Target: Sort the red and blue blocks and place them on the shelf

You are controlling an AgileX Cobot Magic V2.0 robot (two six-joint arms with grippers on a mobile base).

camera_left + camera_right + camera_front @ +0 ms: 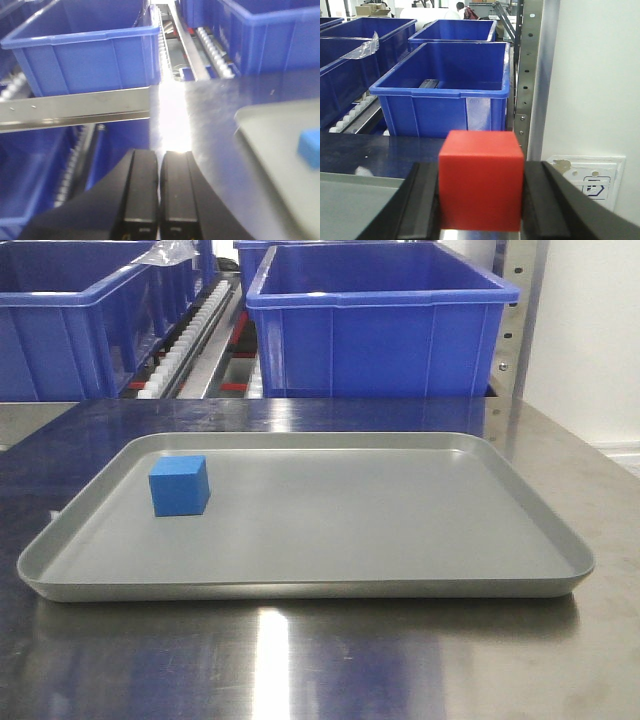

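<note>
The right gripper's (481,202) jaws clamp the red block (481,172), the left gripper's (160,187) are together; a slack pinch could drop it short of the shelf (527,75).

A shallow grey tray (380,510) lies on the steel tabletop (450,660), with large blue bins (380,340) behind.

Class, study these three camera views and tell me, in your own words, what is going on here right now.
The right gripper is clamped on the red block, holding it in front of a blue bin on the shelf. The left gripper is shut and empty, near the shelf's steel rail. The blue block sits alone in the grey tray on the steel table.
</note>
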